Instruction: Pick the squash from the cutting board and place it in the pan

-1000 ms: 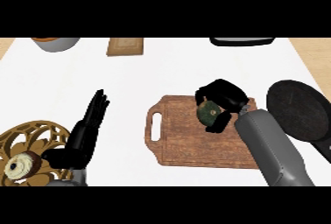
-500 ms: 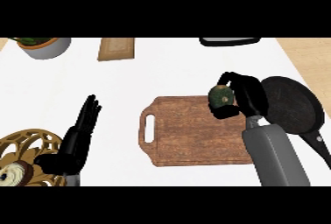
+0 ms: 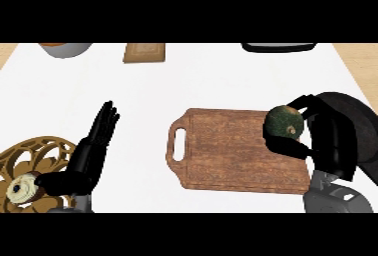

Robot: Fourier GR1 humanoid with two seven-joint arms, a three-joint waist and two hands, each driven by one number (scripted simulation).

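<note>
The dark green, rounded squash (image 3: 283, 123) is grasped by the black right hand (image 3: 331, 147), whose fingers and thumb are curled round it. It is seen at the right edge of the brown wooden cutting board (image 3: 229, 150), just beside the black round pan (image 3: 366, 125) that lies to the board's right. The black left hand (image 3: 90, 150) is seen well to the left of the board, fingers straight and nothing held, with a golden openwork round stand (image 3: 37, 152) farther left of the board.
</note>
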